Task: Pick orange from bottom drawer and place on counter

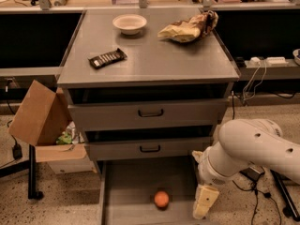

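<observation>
The orange lies in the open bottom drawer, near its front middle. The drawer is pulled out under the two shut drawers with black handles. My gripper hangs at the end of the white arm, low over the drawer's right side, to the right of the orange and apart from it. The counter is the grey top of the cabinet.
On the counter stand a white bowl, a dark snack bar and a crumpled chip bag. A cardboard box leans left of the cabinet. Cables and a power strip lie on the right.
</observation>
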